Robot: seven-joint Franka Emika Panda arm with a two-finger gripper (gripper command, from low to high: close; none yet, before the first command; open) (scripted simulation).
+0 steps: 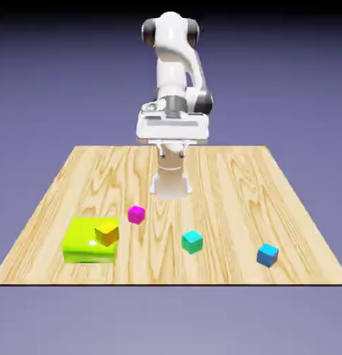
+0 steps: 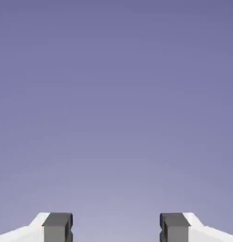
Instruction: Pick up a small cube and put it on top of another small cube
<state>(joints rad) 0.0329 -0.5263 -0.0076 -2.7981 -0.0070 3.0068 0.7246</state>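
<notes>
The small teal cube (image 1: 192, 241) rests on the wooden table (image 1: 222, 180), near the front and slightly to the exterior view's right of centre. A magenta cube (image 1: 136, 214) lies to its left and a bluer cyan cube (image 1: 268, 254) to its right. My gripper (image 1: 172, 149) hangs high above the table's far middle, well behind all the cubes. In the hand view my gripper (image 2: 116, 228) is open, its grey fingertips (image 2: 57, 227) wide apart with only the blue-violet backdrop between them.
A large lime-green block (image 1: 87, 240) sits at the front left with an orange cube (image 1: 107, 233) on its right part. The table's front edge runs just below the cubes.
</notes>
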